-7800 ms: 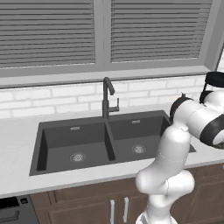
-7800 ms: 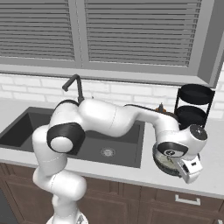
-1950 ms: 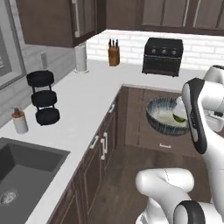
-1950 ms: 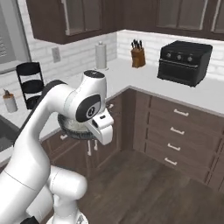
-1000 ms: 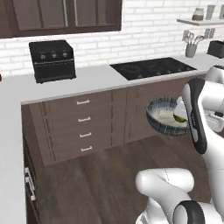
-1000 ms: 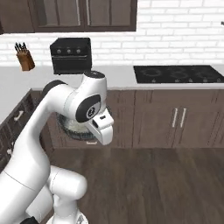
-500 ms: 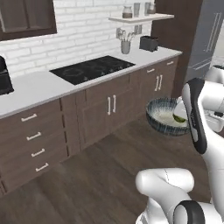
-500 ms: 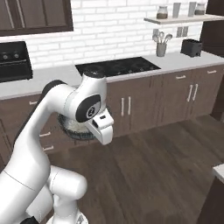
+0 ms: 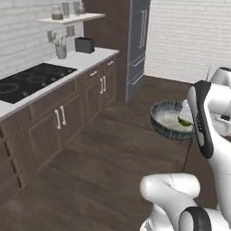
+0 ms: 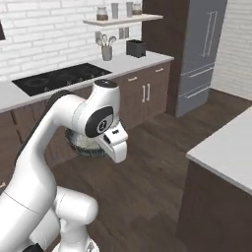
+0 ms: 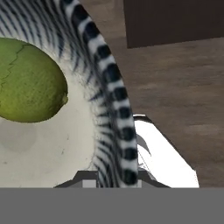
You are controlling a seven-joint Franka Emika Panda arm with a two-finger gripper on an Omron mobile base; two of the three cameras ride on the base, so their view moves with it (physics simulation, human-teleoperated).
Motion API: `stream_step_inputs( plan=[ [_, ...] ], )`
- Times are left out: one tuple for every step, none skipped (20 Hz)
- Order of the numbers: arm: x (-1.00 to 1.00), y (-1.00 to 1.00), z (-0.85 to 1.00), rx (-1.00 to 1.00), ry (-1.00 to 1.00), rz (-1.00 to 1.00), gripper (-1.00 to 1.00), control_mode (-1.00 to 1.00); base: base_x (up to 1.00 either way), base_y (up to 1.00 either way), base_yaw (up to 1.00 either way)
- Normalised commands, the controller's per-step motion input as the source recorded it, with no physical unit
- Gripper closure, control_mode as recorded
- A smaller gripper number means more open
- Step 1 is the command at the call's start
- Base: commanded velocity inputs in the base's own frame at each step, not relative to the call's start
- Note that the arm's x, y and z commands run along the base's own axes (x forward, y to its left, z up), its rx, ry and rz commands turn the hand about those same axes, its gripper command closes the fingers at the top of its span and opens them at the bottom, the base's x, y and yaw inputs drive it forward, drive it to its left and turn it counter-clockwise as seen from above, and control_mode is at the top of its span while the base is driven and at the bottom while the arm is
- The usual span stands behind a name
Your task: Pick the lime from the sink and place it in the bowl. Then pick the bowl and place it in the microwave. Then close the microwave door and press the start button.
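Observation:
The bowl (image 9: 168, 121) hangs in the air over the wooden floor, blue-grey streaked outside and pale inside. The lime (image 9: 184, 122) rests inside it near the arm's side. In the hand view the lime (image 11: 30, 83) lies on the pale bottom and the striped bowl wall (image 11: 116, 109) runs down between the fingertips. My gripper (image 11: 114, 177) is shut on that rim. From the right base view the bowl (image 10: 81, 142) is partly hidden behind the arm's wrist. The sink and the microwave are out of view.
A counter with a black cooktop (image 9: 27, 83) and brown cabinets runs along the left wall. A tall grey fridge (image 10: 202, 54) stands beyond it. A grey island countertop (image 10: 226, 142) juts in at the right. A toaster (image 10: 135, 47) and a utensil pot (image 10: 107, 51) sit on the counter.
The whole scene has swung as the base turned: the cooktop slid left, and the fridge and island came into view. The bowl with the lime stays held in the same place by the arm.

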Motion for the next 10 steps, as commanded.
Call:
stream_step_inputs(
  plan=[
    [0.00,0.00,0.00,0.00,0.00,0.00,1.00,1.00,0.00,-0.09,-0.59],
    [0.00,0.00,0.00,0.00,0.00,0.00,1.00,1.00,0.00,0.00,-0.60],
    [0.00,0.00,0.00,0.00,0.00,0.00,1.00,1.00,0.00,0.00,-0.61],
    [0.00,0.00,0.00,0.00,0.00,0.00,1.00,1.00,0.00,0.00,-0.61],
    [0.00,0.00,0.00,0.00,0.00,0.00,1.00,1.00,0.00,-0.01,-0.59],
    [0.00,0.00,0.00,0.00,0.00,0.00,1.00,1.00,0.00,0.00,-0.59],
    [0.00,0.00,0.00,0.00,0.00,0.00,1.00,1.00,0.00,0.02,-0.61],
    [0.00,0.00,0.00,0.00,0.00,0.00,1.00,1.00,0.00,0.00,-0.59],
    [0.00,0.00,0.00,0.00,0.00,0.00,1.00,1.00,0.00,0.00,-0.58],
    [0.00,0.00,0.00,0.00,0.00,0.00,1.00,1.00,0.00,0.00,-0.59]
  ],
)
